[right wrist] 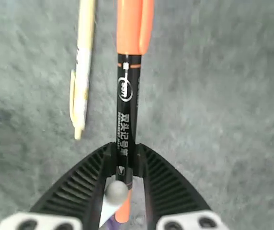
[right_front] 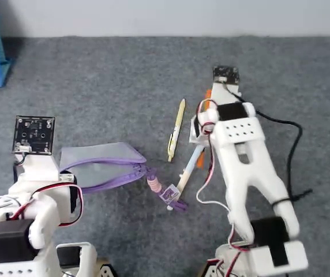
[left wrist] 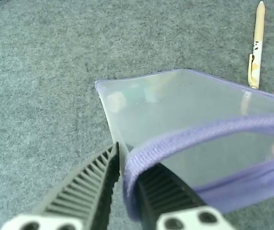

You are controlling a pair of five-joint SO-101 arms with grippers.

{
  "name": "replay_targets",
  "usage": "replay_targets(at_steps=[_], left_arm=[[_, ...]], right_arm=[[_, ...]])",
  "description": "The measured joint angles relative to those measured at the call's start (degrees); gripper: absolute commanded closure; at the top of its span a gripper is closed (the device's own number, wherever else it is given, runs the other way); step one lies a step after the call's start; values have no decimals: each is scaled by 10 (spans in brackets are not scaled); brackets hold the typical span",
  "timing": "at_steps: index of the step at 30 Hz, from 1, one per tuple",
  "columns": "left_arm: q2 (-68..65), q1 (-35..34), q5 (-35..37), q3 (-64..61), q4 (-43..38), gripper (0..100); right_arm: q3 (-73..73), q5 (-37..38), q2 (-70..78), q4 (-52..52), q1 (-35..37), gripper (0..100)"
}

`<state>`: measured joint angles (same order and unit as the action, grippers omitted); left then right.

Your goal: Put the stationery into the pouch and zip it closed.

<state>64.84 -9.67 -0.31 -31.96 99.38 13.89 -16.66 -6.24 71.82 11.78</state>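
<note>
The left tool [left wrist: 122, 160] is closed down on the near-left edge of the clear pouch [left wrist: 185, 115] with purple trim, which it holds up off the grey surface [right_front: 96, 75] at the near left, its zipper end and charm [right_front: 168, 194] pointing right. The right tool [right wrist: 126, 149] is clamped on a black marker [right wrist: 127, 96] with an orange cap, right of centre, the cap pointing far. Just left of the marker lies a yellow pen [right_front: 176, 130], apart from it, on the surface. A pale pen [right_front: 187, 173] lies slanted between the pouch's charm and the right arm
</note>
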Motion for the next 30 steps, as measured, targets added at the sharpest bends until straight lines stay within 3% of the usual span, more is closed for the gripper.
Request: replay_targets(at_steps=[6, 17, 30], left_arm=[[0, 0, 0, 0, 0, 988], [0, 0, 0, 0, 0, 988], [0, 0, 0, 0, 0, 988]], right_arm=[[0, 25, -36, -83, -59, 991], [15, 42, -167, -62, -62, 991], [228, 82, -599, -21, 48, 991]])
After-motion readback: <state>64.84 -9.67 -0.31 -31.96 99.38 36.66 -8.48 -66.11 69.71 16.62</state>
